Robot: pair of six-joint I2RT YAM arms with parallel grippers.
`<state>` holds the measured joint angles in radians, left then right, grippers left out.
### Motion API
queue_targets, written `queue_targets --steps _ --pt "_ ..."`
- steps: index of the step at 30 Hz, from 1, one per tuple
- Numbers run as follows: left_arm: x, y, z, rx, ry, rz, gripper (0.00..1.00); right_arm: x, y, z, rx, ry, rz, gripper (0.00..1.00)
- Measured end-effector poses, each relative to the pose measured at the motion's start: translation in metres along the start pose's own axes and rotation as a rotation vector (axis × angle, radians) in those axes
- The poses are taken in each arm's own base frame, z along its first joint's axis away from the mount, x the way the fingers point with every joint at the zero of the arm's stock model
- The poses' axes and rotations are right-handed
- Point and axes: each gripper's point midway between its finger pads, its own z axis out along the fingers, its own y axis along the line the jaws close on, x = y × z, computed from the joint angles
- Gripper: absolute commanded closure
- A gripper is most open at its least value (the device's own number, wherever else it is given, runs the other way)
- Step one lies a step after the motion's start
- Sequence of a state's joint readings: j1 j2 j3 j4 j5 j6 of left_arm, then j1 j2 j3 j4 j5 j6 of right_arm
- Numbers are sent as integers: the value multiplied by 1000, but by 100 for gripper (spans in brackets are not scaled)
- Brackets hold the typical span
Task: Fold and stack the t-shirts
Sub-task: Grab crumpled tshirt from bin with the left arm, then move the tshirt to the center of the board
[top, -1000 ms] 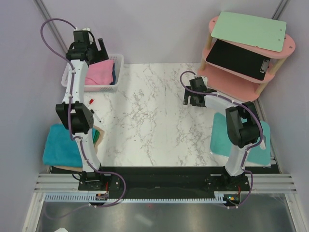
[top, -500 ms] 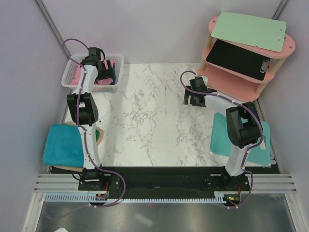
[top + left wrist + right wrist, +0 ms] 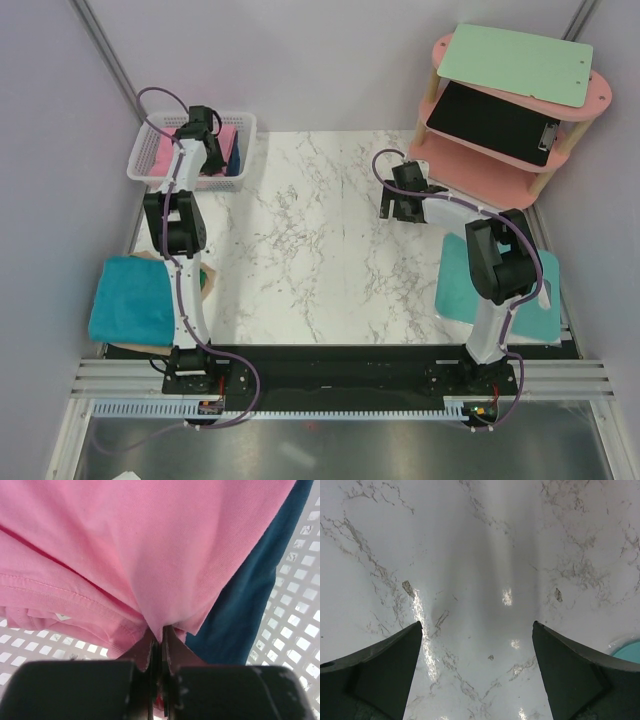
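- The pink t-shirt (image 3: pixel 150 545) lies in the white basket (image 3: pixel 243 122) at the far left corner of the table (image 3: pixel 300 250).
- It looks soft, light and floppy. I think it will sag and hang down when it is lifted. It will not break, but it may slip or bunch up.
- The left claw (image 3: pixel 161 636) is closed tight on a small pinch of the pink cloth, close to the sewn edge.
- One pinch is fine for pulling it out of the basket. For folding, I think two corners or the shoulders are the best places to hold, so it spreads out flat.
- The dark blue t-shirt (image 3: pixel 240 605) is in the same basket. It touches the pink one and seems to lie partly under it, so it might get dragged along.
- The teal t-shirt (image 3: pixel 130 300) sits at the left edge, near the bottom of the left arm, well apart from the basket.
- That makes three shirts: one pink, one dark blue, one teal. There is one basket.
- The right claw (image 3: pixel 477 623) is wide open and holds nothing. It hangs over bare table, near the pink shelf (image 3: pixel 480 172).
- There is also a teal patch (image 3: pixel 455 290) by the right arm. I cannot tell what it is.
- The shelf holds two boards: one green board (image 3: pixel 515 62) on top and one black board (image 3: pixel 495 122) below.
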<state>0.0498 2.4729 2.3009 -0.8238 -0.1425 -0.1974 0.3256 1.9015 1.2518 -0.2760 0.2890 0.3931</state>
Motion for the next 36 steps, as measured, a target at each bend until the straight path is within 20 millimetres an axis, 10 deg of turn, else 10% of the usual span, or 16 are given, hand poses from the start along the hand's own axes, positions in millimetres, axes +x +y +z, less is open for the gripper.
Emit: queue_targets --steps 8,17,21,27,31,36 --pt "-29 1 -45 10 -83 -10 98 14 -2 2 4 23 -11 2" --pt "-111 -46 -268 205 -497 5 98 20 -3 2 7 30 -13 2" --pt "-88 -139 -362 429 -605 126 98 17 -6 -4 20 12 0 2" --pt "-11 -269 -452 812 -586 325 98 1 -15 -25 41 -54 36 2" --pt "3 -283 -484 904 -597 335 98 -7 -23 -38 53 -93 59 2" --pt "3 -251 -479 823 -610 268 98 -7 -35 -46 72 -110 82 2"
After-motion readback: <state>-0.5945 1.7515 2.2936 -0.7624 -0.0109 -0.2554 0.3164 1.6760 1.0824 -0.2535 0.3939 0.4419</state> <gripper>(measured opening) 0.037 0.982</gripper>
